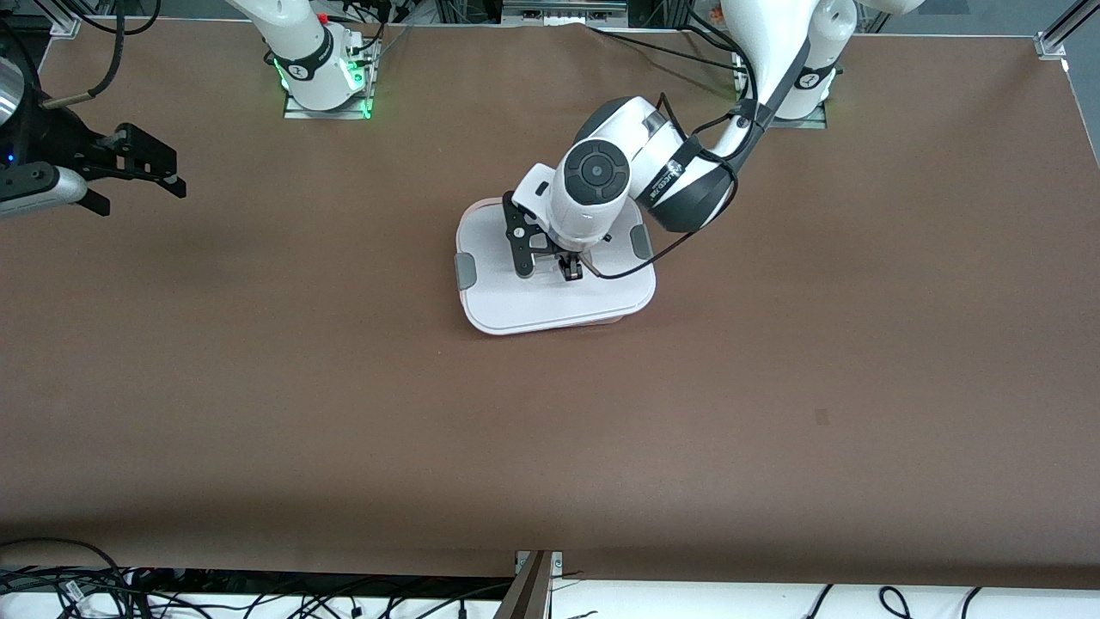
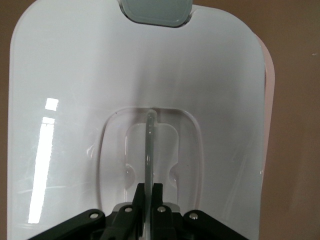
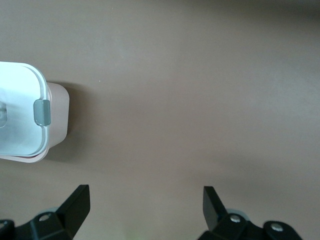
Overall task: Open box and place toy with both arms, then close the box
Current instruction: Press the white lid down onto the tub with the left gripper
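Observation:
The box [image 1: 550, 305] stands mid-table with its flat white lid [image 2: 75, 75] on it and a grey clip [image 1: 465, 271] at each end. The pinkish body shows along one edge of the lid [image 2: 269, 75]. My left gripper [image 1: 569, 268] is over the lid's middle, shut on the clear handle [image 2: 150, 145], which stands upright between the fingers of that gripper [image 2: 149, 186]. My right gripper [image 1: 146, 199] is open and empty above bare table at the right arm's end; its wrist view shows the box's end [image 3: 20, 115] with one clip [image 3: 42, 112]. The toy is out of view.
The brown table [image 1: 773, 413] surrounds the box. The arm bases stand along the edge farthest from the front camera. Cables lie along the near edge [image 1: 69, 585].

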{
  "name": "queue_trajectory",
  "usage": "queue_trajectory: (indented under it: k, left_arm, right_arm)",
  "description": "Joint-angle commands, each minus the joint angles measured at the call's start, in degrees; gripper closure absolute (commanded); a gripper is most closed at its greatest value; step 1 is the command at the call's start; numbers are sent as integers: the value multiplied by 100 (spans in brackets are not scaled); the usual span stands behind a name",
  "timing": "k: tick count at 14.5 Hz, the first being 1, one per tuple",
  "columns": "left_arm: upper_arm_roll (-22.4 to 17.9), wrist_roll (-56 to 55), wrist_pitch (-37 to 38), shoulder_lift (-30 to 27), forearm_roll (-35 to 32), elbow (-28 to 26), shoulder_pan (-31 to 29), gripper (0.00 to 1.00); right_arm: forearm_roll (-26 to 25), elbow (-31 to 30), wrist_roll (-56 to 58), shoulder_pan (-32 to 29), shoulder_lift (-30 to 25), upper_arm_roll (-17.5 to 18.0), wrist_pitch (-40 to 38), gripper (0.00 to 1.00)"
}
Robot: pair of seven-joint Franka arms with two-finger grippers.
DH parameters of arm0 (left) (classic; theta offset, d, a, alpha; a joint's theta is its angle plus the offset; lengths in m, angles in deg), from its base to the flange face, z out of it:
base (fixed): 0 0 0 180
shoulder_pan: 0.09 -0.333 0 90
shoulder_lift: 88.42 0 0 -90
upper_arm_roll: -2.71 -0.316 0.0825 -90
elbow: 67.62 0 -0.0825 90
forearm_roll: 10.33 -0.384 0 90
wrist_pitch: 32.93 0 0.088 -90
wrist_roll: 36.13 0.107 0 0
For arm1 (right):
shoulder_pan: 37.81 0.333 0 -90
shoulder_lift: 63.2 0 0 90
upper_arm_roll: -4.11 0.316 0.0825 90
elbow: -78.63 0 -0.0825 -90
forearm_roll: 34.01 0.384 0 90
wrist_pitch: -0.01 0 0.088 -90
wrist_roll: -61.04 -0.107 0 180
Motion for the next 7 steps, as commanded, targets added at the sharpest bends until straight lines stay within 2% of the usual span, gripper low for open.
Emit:
queue_trajectory:
  k: [1,7]
  left_arm:
    - [-39,263,27,108,-135,135,53,100]
    - [-39,562,53,99,-135,65,71,100]
  right_arm:
    - [-231,-140,-109,-103,-133,128,-26,0]
    - [-416,44,-65,-129,-71,110,-26,0]
